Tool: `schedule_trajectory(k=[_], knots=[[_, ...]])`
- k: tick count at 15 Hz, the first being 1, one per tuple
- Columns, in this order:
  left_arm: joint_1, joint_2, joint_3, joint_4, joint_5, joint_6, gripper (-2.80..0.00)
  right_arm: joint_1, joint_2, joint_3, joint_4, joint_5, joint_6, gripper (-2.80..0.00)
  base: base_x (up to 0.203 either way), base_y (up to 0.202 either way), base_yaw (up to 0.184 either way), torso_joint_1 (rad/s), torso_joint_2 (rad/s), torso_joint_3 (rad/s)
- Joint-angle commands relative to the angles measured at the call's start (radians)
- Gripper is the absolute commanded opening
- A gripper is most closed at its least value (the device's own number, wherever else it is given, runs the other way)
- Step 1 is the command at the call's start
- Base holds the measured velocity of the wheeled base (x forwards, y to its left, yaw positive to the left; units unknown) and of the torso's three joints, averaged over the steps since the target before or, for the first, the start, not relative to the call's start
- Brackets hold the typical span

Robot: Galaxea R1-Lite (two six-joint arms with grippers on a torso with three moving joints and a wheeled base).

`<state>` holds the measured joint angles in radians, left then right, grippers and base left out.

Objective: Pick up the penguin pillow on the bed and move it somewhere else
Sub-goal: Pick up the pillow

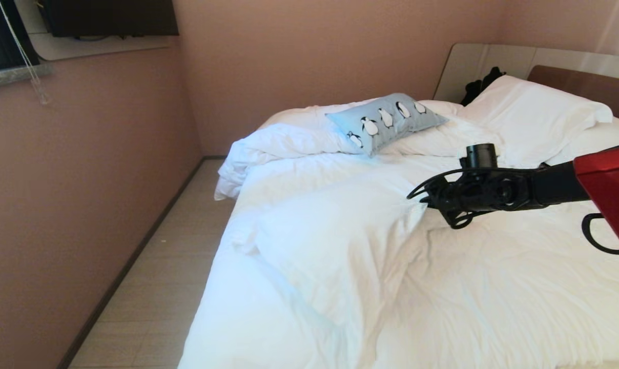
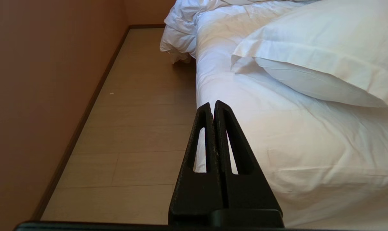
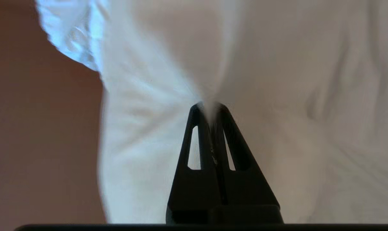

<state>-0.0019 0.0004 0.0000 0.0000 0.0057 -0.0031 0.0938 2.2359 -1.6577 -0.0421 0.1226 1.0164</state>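
The small light-blue penguin-print pillow [image 1: 386, 122], far on the rumpled white bed [image 1: 442, 287], looks light and squashy; pinch a corner. Right gripper [image 3: 209, 107] fingers pinch white duvet [image 3: 168, 89]; left gripper [image 2: 212, 106] fingers closed, empty.

Bedroom, large bed [image 1: 340, 266] with rumpled white duvet [image 1: 309, 241], white pillows [image 1: 530, 118], panelled headboard [image 1: 571, 77], pink walls [image 1: 74, 179], wood-look floor [image 1: 150, 287]

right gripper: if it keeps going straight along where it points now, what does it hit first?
The white duvet. The right gripper is already shut on a pinched fold of it at the fingertips, so there is no free path ahead. The penguin pillow lies farther up the bed, untouched.
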Motion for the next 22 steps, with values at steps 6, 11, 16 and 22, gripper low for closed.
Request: schedule_trajectory(k=[6,11,16,22], knots=[[0.0,0.0,0.001,0.0,0.0,0.0,-2.8,-0.017,-0.07,0.007,0.009,0.048,0.021,-2.8,0.0,0.0,0.0,0.0,0.0,0.0],[0.0,0.0,0.0,0.0,0.0,0.0,-2.8,-0.009,-0.006,0.098,0.009,0.039,-0.085,-2.8,0.0,0.0,0.0,0.0,0.0,0.0],[0.0,0.0,0.0,0.0,0.0,0.0,-2.8,0.01,0.027,0.262,-0.004,0.037,-0.319,-2.8,0.0,0.0,0.0,0.0,0.0,0.0],[0.0,0.0,0.001,0.0,0.0,0.0,-2.8,0.01,0.113,0.228,0.001,0.017,-0.336,-2.8,0.0,0.0,0.0,0.0,0.0,0.0]])
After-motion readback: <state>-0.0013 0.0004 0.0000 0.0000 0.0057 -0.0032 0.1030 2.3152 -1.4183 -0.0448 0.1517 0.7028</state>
